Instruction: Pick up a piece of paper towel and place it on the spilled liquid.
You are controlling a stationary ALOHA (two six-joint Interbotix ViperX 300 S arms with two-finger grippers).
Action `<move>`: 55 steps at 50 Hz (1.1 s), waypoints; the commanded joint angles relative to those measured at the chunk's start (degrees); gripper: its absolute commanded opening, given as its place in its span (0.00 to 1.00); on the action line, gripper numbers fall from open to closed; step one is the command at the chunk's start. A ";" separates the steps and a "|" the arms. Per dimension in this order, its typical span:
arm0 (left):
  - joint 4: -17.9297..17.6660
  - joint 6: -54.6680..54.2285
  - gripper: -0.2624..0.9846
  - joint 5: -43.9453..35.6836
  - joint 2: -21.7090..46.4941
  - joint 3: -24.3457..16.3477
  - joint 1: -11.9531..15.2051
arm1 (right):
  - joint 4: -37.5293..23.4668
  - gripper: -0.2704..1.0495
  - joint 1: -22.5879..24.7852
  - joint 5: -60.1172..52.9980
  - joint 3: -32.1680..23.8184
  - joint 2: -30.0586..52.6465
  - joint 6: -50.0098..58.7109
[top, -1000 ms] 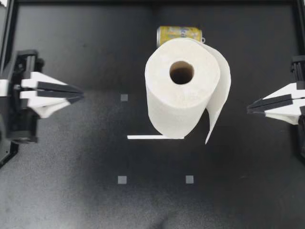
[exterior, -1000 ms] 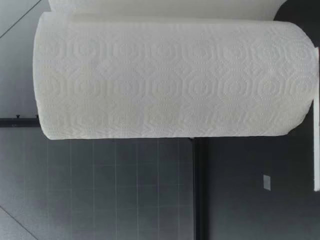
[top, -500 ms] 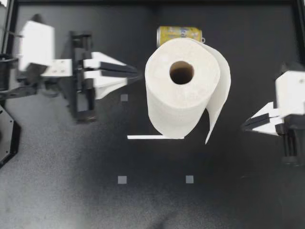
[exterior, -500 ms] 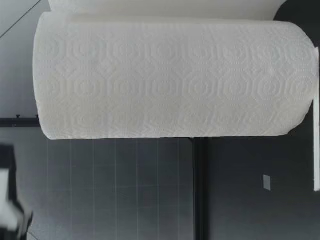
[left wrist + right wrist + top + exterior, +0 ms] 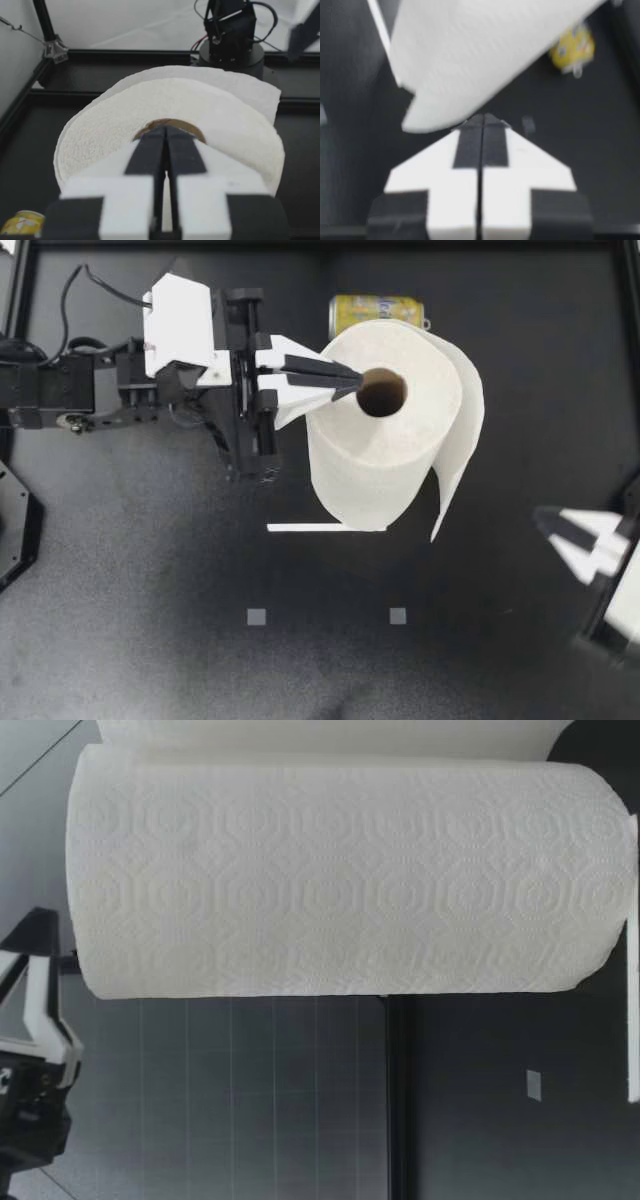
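Observation:
A paper towel roll stands upright at the table's middle, and a loose sheet hangs down its right side. My left gripper is shut and empty, with its tips over the roll's top at the rim of the core hole. In the left wrist view the left gripper points at the core of the roll. My right gripper is shut and empty at the right front, apart from the sheet. From the right wrist, the right gripper sits below the sheet. No spill shows.
A yellow can lies on its side behind the roll; the right wrist view has the can beyond the sheet. A white strip of tape on the table shows by the roll's foot. Small grey squares mark the black table. The low view is mostly roll.
My left arm has swung in from the table's left edge to the roll's top. My right arm has moved toward the front right corner. Both grippers stayed shut.

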 commanded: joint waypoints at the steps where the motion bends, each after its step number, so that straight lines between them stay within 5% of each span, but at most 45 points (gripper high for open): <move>1: 0.18 0.09 0.27 -0.26 -0.44 -1.14 0.44 | -3.87 0.20 1.67 0.26 -0.62 3.43 2.81; 9: 0.09 0.00 0.27 -0.26 -0.26 0.44 0.53 | -8.44 0.20 1.58 2.29 -2.29 14.06 12.83; 20: -0.26 -0.09 0.27 -0.26 0.44 1.58 0.70 | -10.28 0.23 1.58 19.07 -9.58 26.28 22.41; 32: -0.53 -0.18 0.27 -0.26 1.58 1.67 0.70 | -10.11 0.41 -1.14 21.62 -17.31 34.10 23.82; 45: -1.05 -0.35 0.27 -0.26 1.58 2.37 0.70 | -9.93 0.75 -4.39 21.53 -16.35 35.16 39.81; 55: -1.41 -0.35 0.27 -0.26 1.23 2.90 0.62 | -9.93 0.76 -6.59 21.18 -14.06 36.39 50.89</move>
